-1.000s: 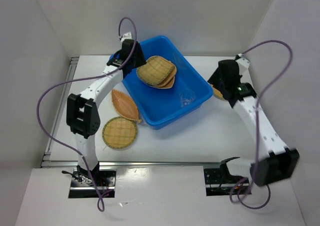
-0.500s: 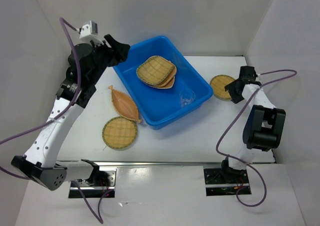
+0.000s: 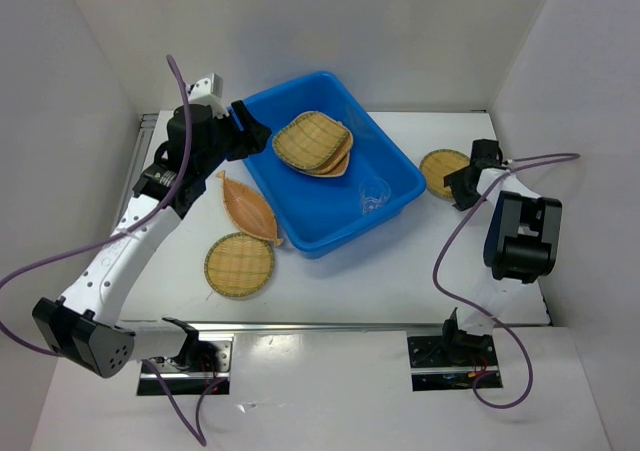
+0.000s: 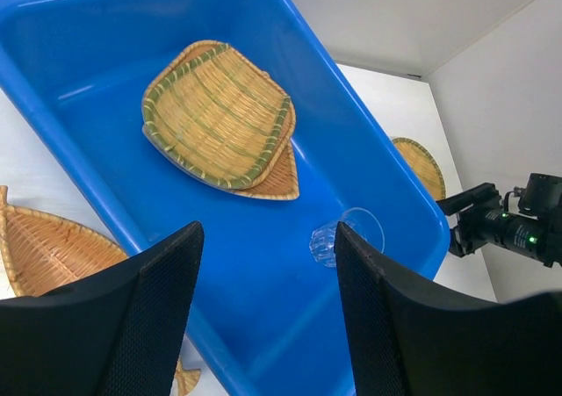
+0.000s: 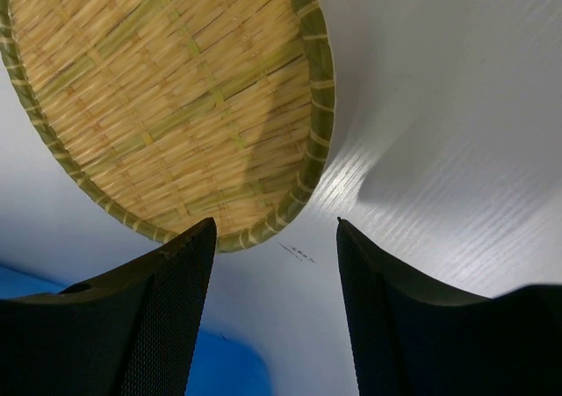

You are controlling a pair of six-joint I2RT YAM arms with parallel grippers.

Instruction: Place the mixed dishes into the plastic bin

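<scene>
1. Left gripper [image 4: 268, 238] — jaws spread, empty — hangs over the bin [image 4: 79, 54], which holds stacked trays [image 4: 215, 115] and a cup [image 4: 338, 236].
2. Right gripper [image 5: 276, 229], released, sits at the small tray [image 5: 167, 97] beside the bin.
3. Leaf tray [image 3: 250, 209] and round tray [image 3: 239, 265] lie left of the bin.

Bright, even light (soft shadows), sharp

1. Inside the plastic bin [image 3: 322, 211], you have open floor in its near half; stacked trays [image 3: 312, 143] fill the far part, and a clear cup [image 3: 373, 199] sits by the right wall.
2. Left of the bin, a leaf-shaped tray [image 3: 250, 209] lies just beside the wall, a round tray [image 3: 240, 264] off the near-left corner.
3. Right of the bin, a second round tray [image 3: 443, 171] narrows the gap.
</scene>
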